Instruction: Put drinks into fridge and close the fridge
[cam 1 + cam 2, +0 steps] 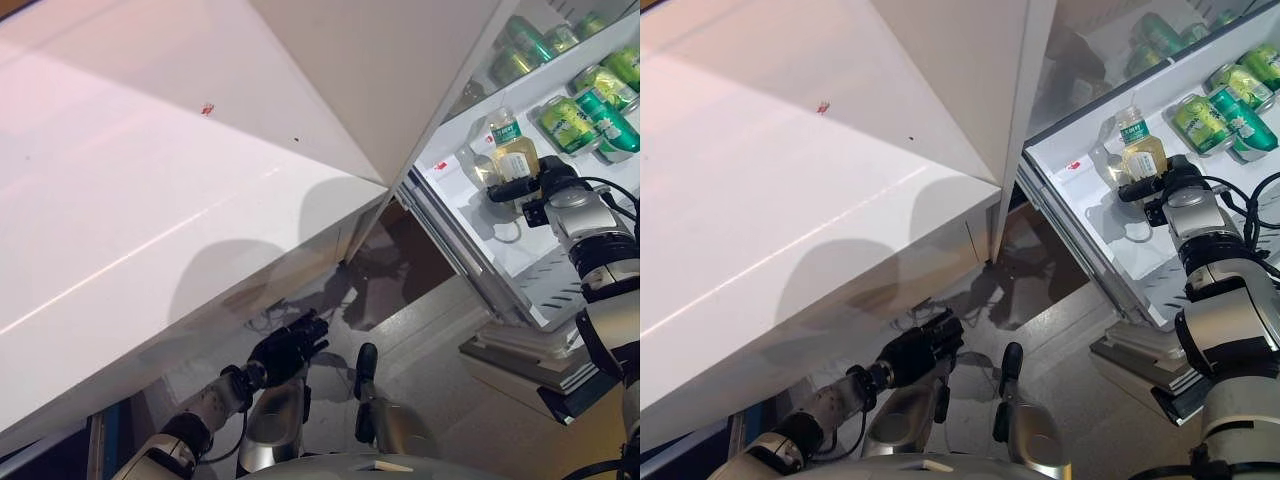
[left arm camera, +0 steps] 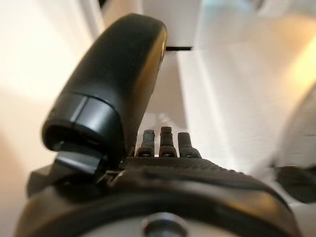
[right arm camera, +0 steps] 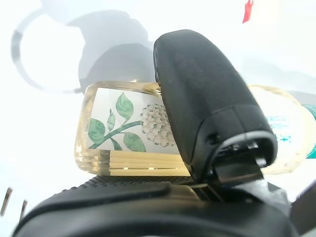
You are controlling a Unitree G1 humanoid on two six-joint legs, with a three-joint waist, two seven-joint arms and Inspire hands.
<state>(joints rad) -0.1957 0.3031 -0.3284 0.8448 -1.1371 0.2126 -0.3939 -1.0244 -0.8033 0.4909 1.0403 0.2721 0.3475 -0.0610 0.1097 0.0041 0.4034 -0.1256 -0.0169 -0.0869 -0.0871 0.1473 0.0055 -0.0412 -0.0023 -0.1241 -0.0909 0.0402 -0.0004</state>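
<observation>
My right hand [image 1: 545,185] is shut on a clear bottle of pale yellow drink [image 1: 512,150] with a green cap and a leaf-and-flower label [image 3: 123,128]. It holds the bottle on its side on the white shelf [image 1: 480,232] of the open fridge, and my thumb [image 3: 202,98] lies across the bottle's front. Green cans [image 1: 585,115] lie on the same shelf just beyond it. My left hand [image 1: 288,350] hangs low by the front of the white counter [image 1: 150,200], with straight fingers [image 2: 163,140] and nothing in it.
A big white counter stretches across the left and middle. The green cans [image 1: 530,45] above are reflections of those on the shelf. Drawer fronts [image 1: 520,350] jut out below the shelf. Grey floor [image 1: 440,320] lies between counter and fridge.
</observation>
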